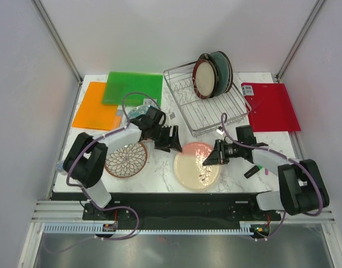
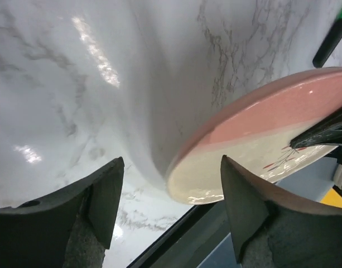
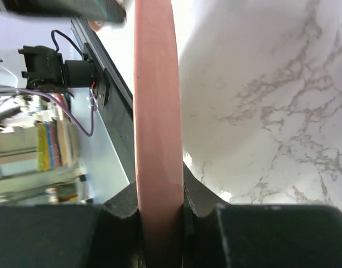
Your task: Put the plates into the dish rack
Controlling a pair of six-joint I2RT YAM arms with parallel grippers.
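Right wrist view shows the right gripper [image 3: 159,209] clamped on the rim of the pink-cream plate [image 3: 155,100], which runs edge-on between its fingers. In the top view that plate sits at lower centre, just below the dish rack [image 1: 215,111]. The left gripper [image 1: 169,139] hangs just beside its upper-left edge, spread wide and holding nothing.

I'd say the step is standing this plate up and slotting it. To do that well, pinch deep on the rim, turn the plate upright before it reaches the wires, and aim for the free slots at the rack's lower end.

Count:
- **Plates on the tabletop [image 1: 159,178]:** three, the pink-cream plate, a brown petal plate [image 1: 126,159] and a teal-patterned plate partly hidden under the left arm.
- **Plates in the rack:** at least two, with the cream plate [image 1: 205,79] in front and the rest overlapping.
- **Boards:** three, an orange board [image 1: 95,106], a green board [image 1: 133,87] and a red board [image 1: 271,106].
- **Racks:** one.
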